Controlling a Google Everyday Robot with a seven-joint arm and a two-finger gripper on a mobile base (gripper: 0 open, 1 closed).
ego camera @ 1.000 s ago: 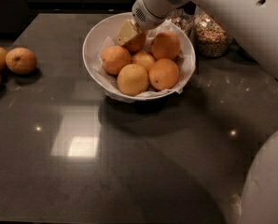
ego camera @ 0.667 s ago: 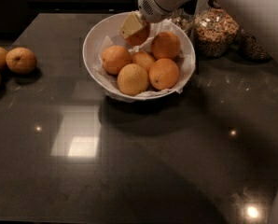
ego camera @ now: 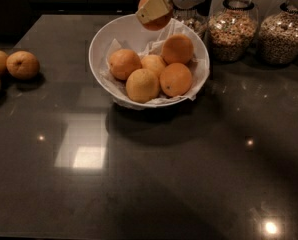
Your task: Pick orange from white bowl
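The white bowl (ego camera: 101,44) stands at the back middle of the dark counter, lined with crumpled white paper, with several oranges (ego camera: 143,84) in it. My gripper (ego camera: 154,9) comes in from the upper right and is shut on one orange (ego camera: 156,22), holding it above the bowl's far rim. A tan finger (ego camera: 150,9) covers the front of that orange, and only its lower edge and top show.
Three duller orange fruits (ego camera: 22,64) lie at the left edge of the counter. Glass jars of grains (ego camera: 232,28) stand behind and right of the bowl, another (ego camera: 284,34) at far right. The counter (ego camera: 149,174) stretches toward the front.
My gripper has risen out of the bowl with one orange in it and now hangs above the far rim. The arm has drawn back up and right. The other oranges stay put.
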